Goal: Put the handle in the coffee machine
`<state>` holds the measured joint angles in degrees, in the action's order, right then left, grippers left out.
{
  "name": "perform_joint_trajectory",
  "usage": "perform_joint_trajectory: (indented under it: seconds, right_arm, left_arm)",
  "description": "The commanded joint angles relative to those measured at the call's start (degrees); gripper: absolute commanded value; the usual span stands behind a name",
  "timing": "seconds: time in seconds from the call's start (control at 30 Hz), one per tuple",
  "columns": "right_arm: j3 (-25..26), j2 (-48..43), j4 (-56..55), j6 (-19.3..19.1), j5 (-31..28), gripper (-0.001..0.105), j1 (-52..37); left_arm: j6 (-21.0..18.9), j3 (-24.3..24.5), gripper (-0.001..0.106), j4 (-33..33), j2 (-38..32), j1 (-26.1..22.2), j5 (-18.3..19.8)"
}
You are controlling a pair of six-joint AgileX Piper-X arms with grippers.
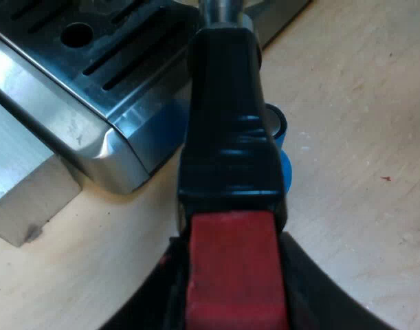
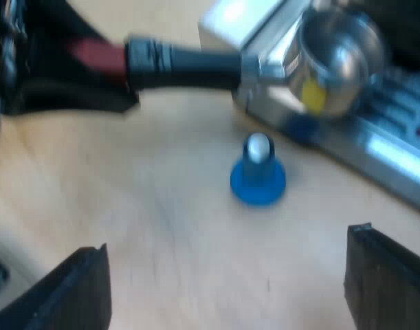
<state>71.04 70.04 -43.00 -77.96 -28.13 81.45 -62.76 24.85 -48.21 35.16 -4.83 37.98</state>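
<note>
In the left wrist view, the left gripper (image 1: 231,292) has its jaws closed on the holder (image 1: 227,124), clamped on either side of the red end (image 1: 234,268) of its dark handle. The handle runs straight away from the camera toward the espresso machine (image 1: 137,141), and the holder's metal neck begins just beyond the corner of the slotted drip tray (image 1: 79,62). A blue tamper (image 1: 282,148) stands on the wooden tabletop (image 1: 354,103), partly hidden behind the handle and close to the machine's base.

In the right wrist view, the right gripper (image 2: 230,282) hangs above the tabletop with its jaws wide apart and nothing between them. The blue tamper stands upright on the wood beyond them, near the machine's metal front edge and apart from both fingers. Farther off, the holder lies roughly level in the air. Its round metal basket (image 2: 333,62) sits over the edge of the drip tray, not locked into the machine. Its dark handle reaches away from the machine, and the red end disappears into the left gripper. The tamper is below the handle and not touching it.
</note>
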Motion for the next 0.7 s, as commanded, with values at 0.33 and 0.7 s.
perform_joint_trajectory:
  seconds: [0.33,0.7]
  right_arm:
    - [-6.03,-0.17,16.27,-0.16,-10.64,0.071,0.55]
    - [-6.03,-0.17,16.66,-0.16,-10.64,0.071,0.55]
  left_arm:
    - [-0.40,0.98,0.000,1.28,-0.76,-4.40,2.72]
    - [-0.40,0.98,0.000,1.41,-0.76,-5.39,2.91]
